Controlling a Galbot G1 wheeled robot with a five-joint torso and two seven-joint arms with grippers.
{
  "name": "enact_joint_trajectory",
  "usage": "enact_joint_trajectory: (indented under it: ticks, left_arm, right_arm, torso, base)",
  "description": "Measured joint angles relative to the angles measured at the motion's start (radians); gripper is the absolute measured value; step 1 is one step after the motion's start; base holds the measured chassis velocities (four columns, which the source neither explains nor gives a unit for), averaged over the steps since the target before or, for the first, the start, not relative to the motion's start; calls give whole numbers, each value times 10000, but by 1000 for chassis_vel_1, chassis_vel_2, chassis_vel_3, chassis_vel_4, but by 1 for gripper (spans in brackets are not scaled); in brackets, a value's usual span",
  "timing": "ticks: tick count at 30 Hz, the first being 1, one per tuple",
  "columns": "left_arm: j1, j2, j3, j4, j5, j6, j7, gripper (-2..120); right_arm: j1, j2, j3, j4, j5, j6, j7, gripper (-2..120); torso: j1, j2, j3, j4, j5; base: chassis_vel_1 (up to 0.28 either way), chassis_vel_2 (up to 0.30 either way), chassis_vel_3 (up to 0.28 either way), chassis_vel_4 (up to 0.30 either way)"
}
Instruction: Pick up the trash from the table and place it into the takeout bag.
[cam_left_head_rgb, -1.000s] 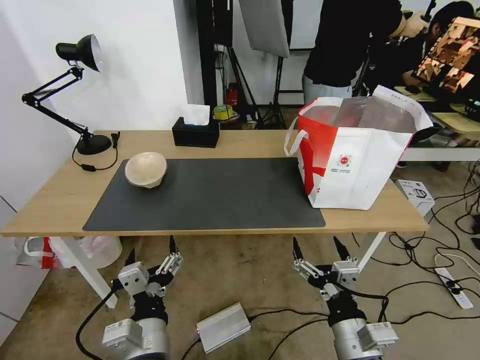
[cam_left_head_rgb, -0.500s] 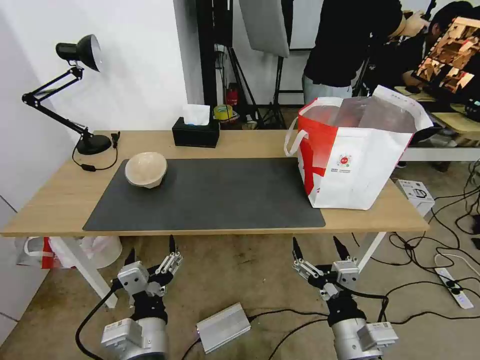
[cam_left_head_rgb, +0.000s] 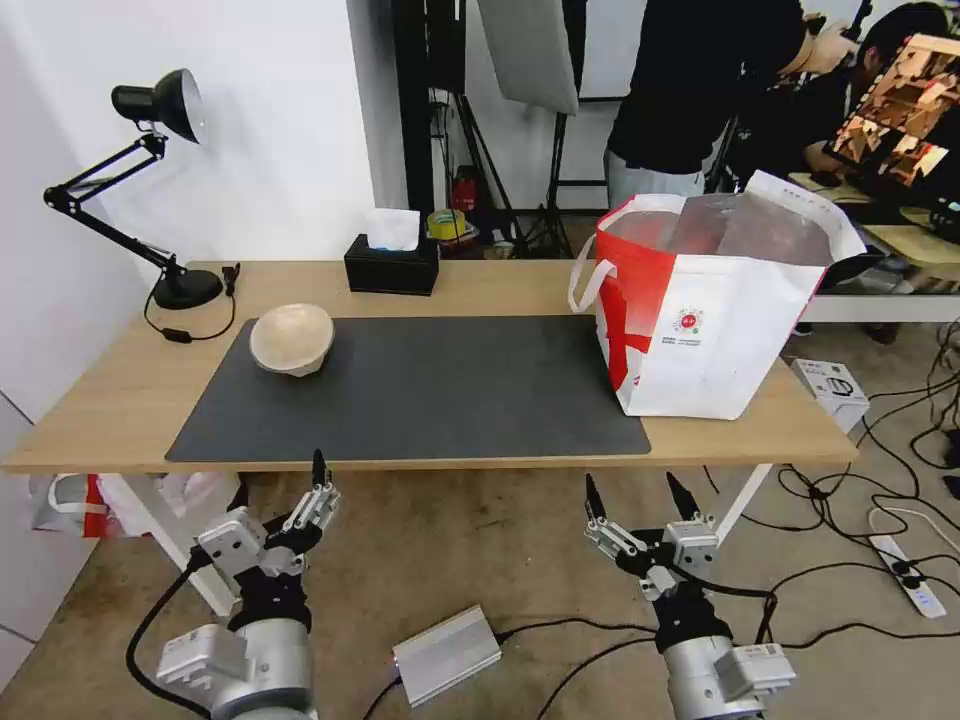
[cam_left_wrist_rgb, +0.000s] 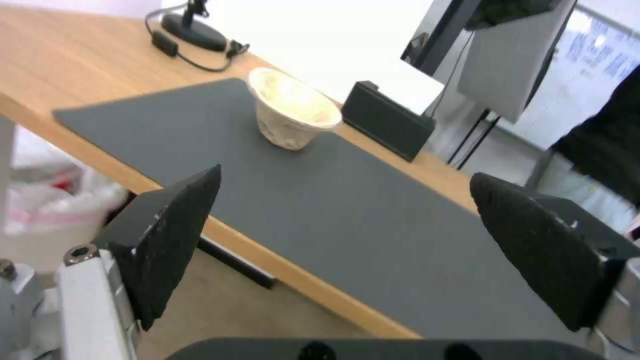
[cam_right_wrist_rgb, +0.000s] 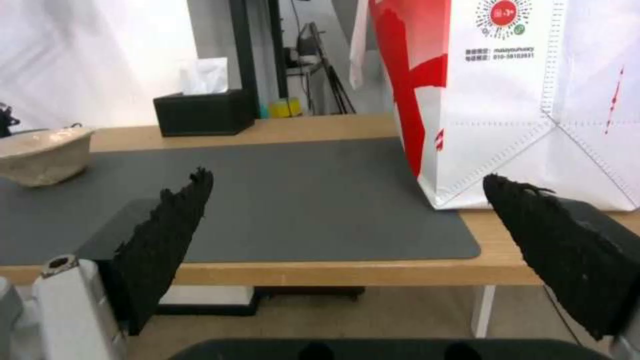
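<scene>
Table (cam_left_head_rgb: 120, 400): one beige bowl (cam_left_head_rgb: 291, 338), one takeout bag (cam_left_head_rgb: 715, 310), one tissue box (cam_left_head_rgb: 391, 265).

Mat (cam_left_head_rgb: 430, 390) centre bare; beige bowl (cam_left_head_rgb: 291, 338) left; takeout bag (cam_left_head_rgb: 700, 320) right.

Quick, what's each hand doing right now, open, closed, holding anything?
Left hand: open, holding nothing, in front of the table's front edge.
Right hand: open, holding nothing, in front of the table's front edge.
</scene>
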Motion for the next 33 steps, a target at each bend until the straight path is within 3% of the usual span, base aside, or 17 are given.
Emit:
enact_joint_trajectory:
  ticks: [14,22,27,33]
  left_arm:
    - [-949,586,-528,-535,-3917,86,-738,100]
    - [-2426,1254,-1243,-535,-7517,367,-1948,100]
    - [-3512,1843,-1557,-343,-8736,401,-2464,100]
    - [-4541,2271,-1636,136,-9426,521,-2967,100]
  right_arm:
    - [1,0,1,0,5,8,-3,100]
    - [2,-1,1,0,5,11,-3,100]
    - [1,-1,0,-1,6,11,-3,100]
    - [3,-2,2,-1,6,11,-3,100]
  torso:
    - [0,0,0,1,1]
    - [0,0,1,1,0]
    - [0,0,1,1,-1]
    - [1,0,1,0,-1]
  base:
    - [0,0,0,0]
    - [0,0,0,0]
    - [0,0,0,0]
    - [0,0,0,0]
